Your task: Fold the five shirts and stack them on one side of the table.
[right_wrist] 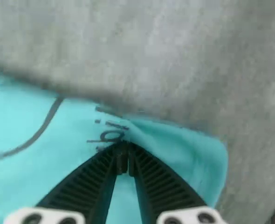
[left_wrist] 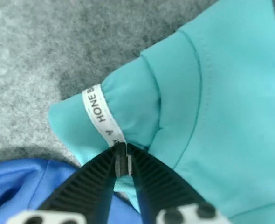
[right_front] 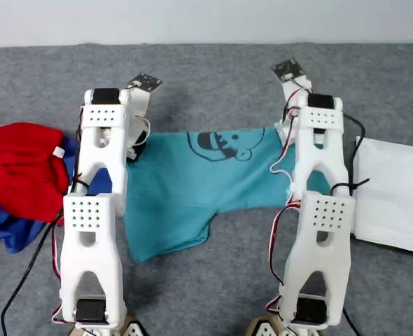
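Grey table (right_front: 213,77), teal shirt (right_front: 185,189), white label (left_wrist: 100,114)

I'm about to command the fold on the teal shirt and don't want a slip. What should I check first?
1. Left gripper shut on teal shirt: ok.
2. Right gripper shut on teal shirt: ok.
3. Teal shirt spread flat: ok, near part smooth.
4. Blue shirt free of left grip: ok, it lies outside the gripper.
5. Red shirt apart from teal shirt: ok.
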Controlling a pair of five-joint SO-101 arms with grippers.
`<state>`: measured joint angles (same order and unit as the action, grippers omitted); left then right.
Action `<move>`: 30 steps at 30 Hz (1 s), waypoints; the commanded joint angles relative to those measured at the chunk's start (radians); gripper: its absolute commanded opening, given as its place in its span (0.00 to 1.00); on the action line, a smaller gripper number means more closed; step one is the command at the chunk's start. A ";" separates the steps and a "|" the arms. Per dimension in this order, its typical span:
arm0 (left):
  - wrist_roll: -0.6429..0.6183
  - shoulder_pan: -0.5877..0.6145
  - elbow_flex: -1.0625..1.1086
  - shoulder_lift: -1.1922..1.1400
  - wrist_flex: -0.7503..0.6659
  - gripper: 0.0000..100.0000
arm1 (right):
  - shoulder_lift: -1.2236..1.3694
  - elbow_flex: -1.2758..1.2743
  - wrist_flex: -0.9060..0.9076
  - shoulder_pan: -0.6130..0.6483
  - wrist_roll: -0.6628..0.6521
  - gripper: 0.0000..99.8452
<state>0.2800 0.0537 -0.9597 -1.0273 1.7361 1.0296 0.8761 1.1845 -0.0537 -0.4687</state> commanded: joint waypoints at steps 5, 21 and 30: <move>-0.009 0.009 -0.016 0.129 0.018 0.01 | 0.015 0.207 0.024 0.019 -0.008 0.02; -0.009 0.020 0.245 0.473 0.018 0.01 | -0.001 0.614 0.616 0.094 0.008 0.02; -0.049 0.239 0.518 0.799 0.015 0.01 | -0.297 0.172 0.615 0.163 0.028 0.03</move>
<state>0.2417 0.2117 -0.4810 -0.3644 1.7346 0.9053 1.2275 1.7538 0.0767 -0.4549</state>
